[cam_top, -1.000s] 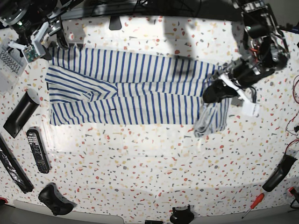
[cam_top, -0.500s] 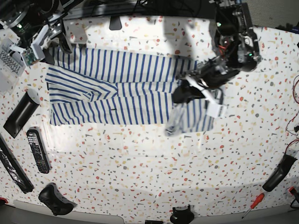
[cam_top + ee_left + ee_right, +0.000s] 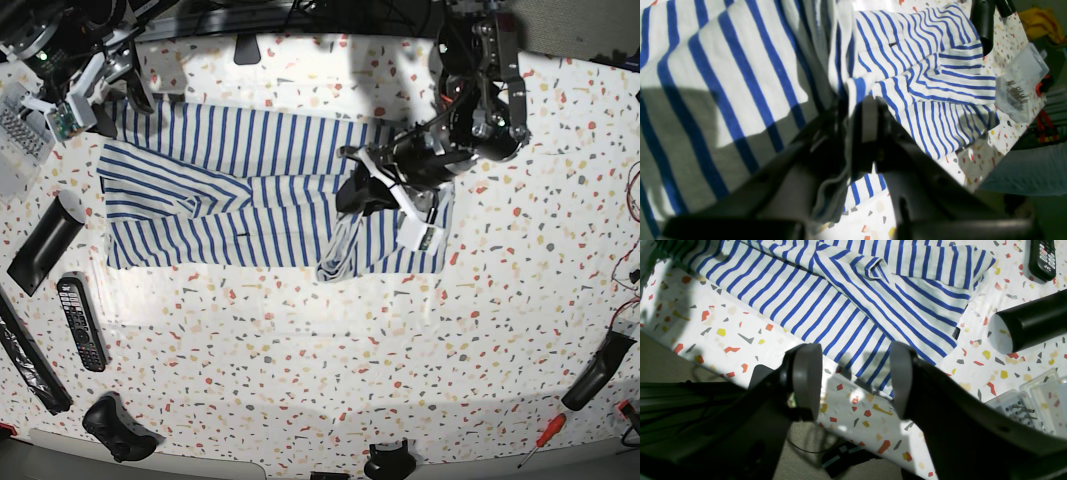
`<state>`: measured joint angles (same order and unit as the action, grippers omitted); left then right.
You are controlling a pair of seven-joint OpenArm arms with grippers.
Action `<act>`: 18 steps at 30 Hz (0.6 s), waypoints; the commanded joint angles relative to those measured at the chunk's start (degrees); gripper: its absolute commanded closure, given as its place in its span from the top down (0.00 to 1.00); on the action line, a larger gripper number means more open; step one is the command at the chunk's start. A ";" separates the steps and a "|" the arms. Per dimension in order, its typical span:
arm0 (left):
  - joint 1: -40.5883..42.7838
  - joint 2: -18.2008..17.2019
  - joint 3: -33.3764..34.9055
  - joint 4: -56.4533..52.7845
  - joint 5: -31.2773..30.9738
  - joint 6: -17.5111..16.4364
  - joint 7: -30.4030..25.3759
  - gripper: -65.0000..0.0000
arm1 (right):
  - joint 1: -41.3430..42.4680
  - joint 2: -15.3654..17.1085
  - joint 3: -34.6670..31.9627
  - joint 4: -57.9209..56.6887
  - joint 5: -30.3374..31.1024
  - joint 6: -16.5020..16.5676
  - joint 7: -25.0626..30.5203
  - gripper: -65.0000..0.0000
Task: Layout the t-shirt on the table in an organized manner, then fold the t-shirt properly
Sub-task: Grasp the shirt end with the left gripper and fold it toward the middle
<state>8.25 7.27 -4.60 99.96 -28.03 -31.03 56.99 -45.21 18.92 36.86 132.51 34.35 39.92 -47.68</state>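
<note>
My left claw (image 3: 362, 190) is clamped on a bunched edge of the large white cloth t-shirt with thin blue stripes (image 3: 240, 185), lifting that end above the garment's middle so a folded flap hangs down from it. The rest of the shirt lies flat along the white speckled terrazzo-patterned desk (image 3: 330, 350). My right claw (image 3: 853, 380) hovers with its pads spread apart, holding nothing, over the shirt's far corner beside a black cylinder (image 3: 1030, 325).
</note>
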 commanded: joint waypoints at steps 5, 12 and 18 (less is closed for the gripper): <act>-0.63 1.20 0.22 0.94 -2.01 -0.22 -1.20 0.00 | -0.20 0.63 0.35 1.05 0.76 0.08 1.11 0.48; -0.61 1.20 0.22 0.94 -4.57 -0.26 -1.16 0.37 | -0.20 0.63 0.35 1.05 0.76 0.08 1.11 0.48; -0.63 1.20 0.22 0.94 -4.59 -0.26 -1.16 0.52 | -0.17 0.61 0.35 1.03 0.76 0.08 1.14 0.48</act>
<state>8.23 7.27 -4.60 99.96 -31.24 -31.05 56.97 -45.21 18.92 36.86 132.51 34.35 39.90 -47.68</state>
